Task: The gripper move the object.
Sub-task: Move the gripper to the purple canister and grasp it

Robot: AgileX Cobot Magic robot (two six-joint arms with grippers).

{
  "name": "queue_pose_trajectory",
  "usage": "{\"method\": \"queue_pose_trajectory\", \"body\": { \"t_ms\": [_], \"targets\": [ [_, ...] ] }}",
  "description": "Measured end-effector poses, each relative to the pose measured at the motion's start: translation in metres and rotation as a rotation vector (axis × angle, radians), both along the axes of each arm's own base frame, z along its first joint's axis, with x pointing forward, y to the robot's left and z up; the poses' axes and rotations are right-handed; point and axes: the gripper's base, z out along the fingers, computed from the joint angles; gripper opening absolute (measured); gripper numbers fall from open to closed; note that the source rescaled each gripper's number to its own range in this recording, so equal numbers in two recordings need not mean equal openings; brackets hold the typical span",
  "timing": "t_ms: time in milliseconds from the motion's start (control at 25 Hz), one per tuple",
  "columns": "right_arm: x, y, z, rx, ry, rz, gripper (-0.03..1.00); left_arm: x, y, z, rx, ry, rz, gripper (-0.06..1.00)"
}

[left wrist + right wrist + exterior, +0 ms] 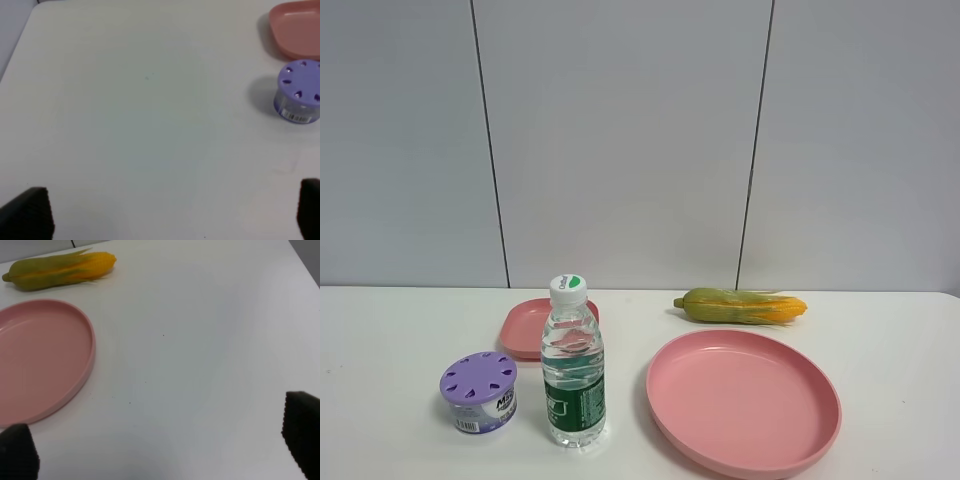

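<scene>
The left end effector [168, 210] hangs wide open and empty over bare table [125, 100]. The can [300, 92] stands apart from it at the near left, just left of the bottle [573, 365], so this arm seems best placed to take it. The right end effector [160, 442], equally wide and empty, waits beside the round plate [40, 355], with the corn [60, 270] beyond.

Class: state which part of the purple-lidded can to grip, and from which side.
Probably the straight side wall of the purple-lidded can, below the domed lid, with the left gripper descending from above. The can stands upright and squat, and the water bottle stands close beside it, hampering a sideways approach.
</scene>
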Motion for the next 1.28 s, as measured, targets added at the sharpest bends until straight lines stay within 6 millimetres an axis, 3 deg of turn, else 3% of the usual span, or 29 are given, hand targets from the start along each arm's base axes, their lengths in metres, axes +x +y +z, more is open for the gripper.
{"method": "queue_pose_trajectory", "body": {
  "t_ms": [160,400,800,1080,1280],
  "targets": [
    [0.0,0.0,0.0,0.0,0.0,0.0,1.0,0.005,0.0,0.0,-0.014,0.029,-0.006,1.0],
    [0.0,0.0,0.0,0.0,0.0,0.0,1.0,0.034,-0.003,0.002,-0.093,0.191,-0.047,1.0],
    [0.0,0.0,0.0,0.0,0.0,0.0,1.0,0.094,-0.002,0.039,-0.099,0.256,-0.126,1.0],
    [0.0,0.0,0.0,0.0,0.0,0.0,1.0,0.139,-0.002,0.033,-0.077,0.332,-0.215,1.0],
    [0.0,0.0,0.0,0.0,0.0,0.0,1.0,0.164,-0.019,0.021,-0.047,0.37,-0.335,1.0]
  ]
}}
